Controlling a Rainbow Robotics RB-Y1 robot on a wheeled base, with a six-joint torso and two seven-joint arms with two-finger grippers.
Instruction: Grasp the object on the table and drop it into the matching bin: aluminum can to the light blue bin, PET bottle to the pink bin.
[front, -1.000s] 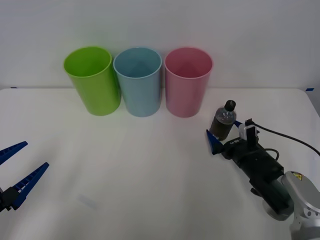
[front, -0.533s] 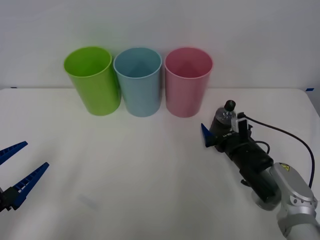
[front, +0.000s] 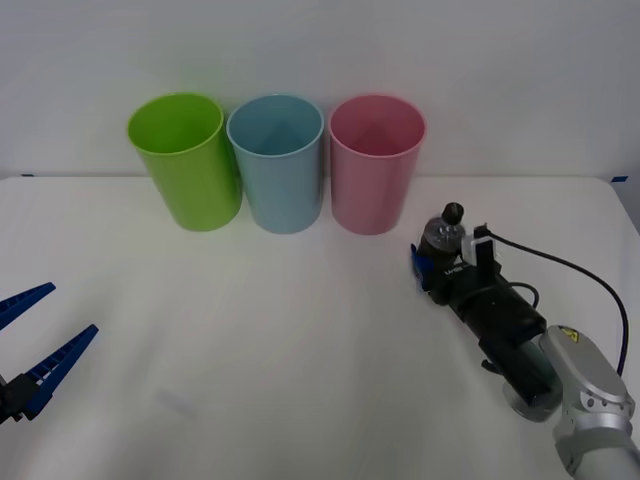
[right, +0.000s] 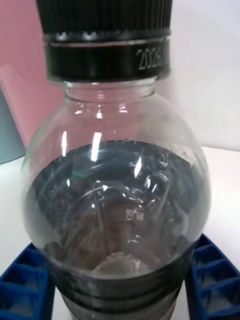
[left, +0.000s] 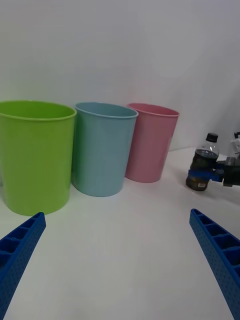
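PET bottle clamped upright by right gripper (beside pink bin), left gripper held agape, parked

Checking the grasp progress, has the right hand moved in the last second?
Yes. The right hand has advanced toward the pink bin and closed around the PET bottle, which stands upright on the table.

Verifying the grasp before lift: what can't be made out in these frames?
- Front view: PET bottle lower body and base, hidden behind the right gripper; resting on the table or lifted, can't tell.
- Right wrist view: bottle base, cut off by the picture's edge.
- Left wrist view: label text, too small.
- Left gripper idles at the table's near left.
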